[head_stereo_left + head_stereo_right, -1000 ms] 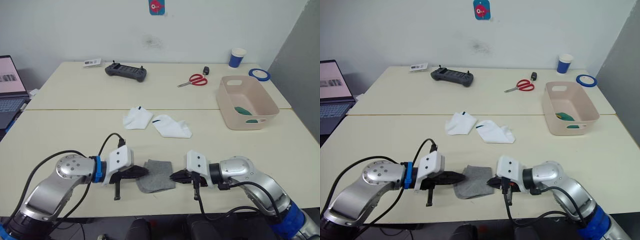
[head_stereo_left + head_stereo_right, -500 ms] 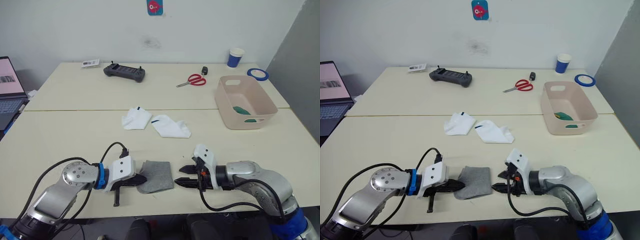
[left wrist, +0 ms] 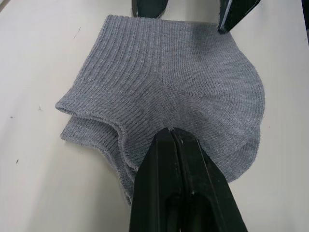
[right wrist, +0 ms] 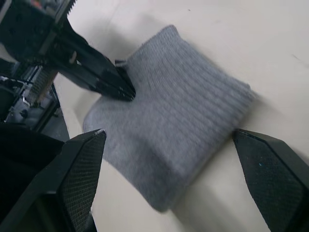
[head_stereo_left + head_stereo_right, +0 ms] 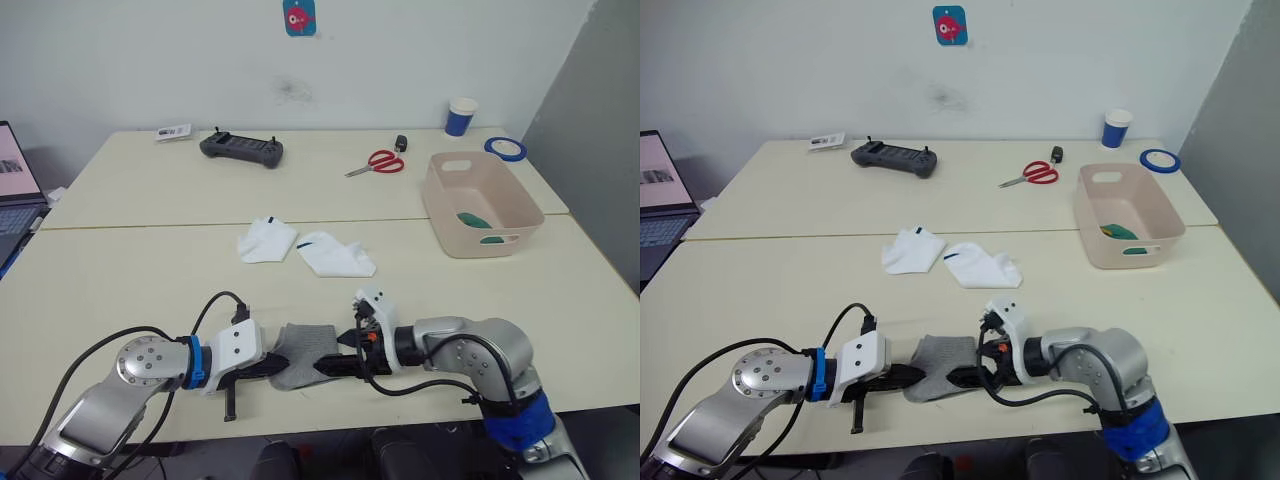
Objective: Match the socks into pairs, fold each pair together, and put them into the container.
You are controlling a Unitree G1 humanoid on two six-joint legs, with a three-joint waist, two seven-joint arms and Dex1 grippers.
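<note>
Two grey socks (image 5: 305,350) lie stacked near the table's front edge, clear in the left wrist view (image 3: 169,92). My left gripper (image 5: 278,366) is shut, its tip resting on their left edge. My right gripper (image 5: 336,357) is open, its fingertips (image 4: 91,145) straddling the socks' right side. Two white socks (image 5: 267,240) (image 5: 337,255) with dark-blue cuff marks lie mid-table. The pale pink container (image 5: 436,212) stands at the right with a dark green sock (image 5: 472,219) inside.
At the back of the table lie a black controller (image 5: 241,148), red scissors (image 5: 376,162), a blue paper cup (image 5: 460,116), a blue tape roll (image 5: 505,148) and a small card (image 5: 172,132). A laptop (image 5: 12,195) sits at the far left.
My right gripper has opened and slid left until its fingers straddle the grey socks. The left gripper stays shut at the socks' left edge. The camera has shifted slightly.
</note>
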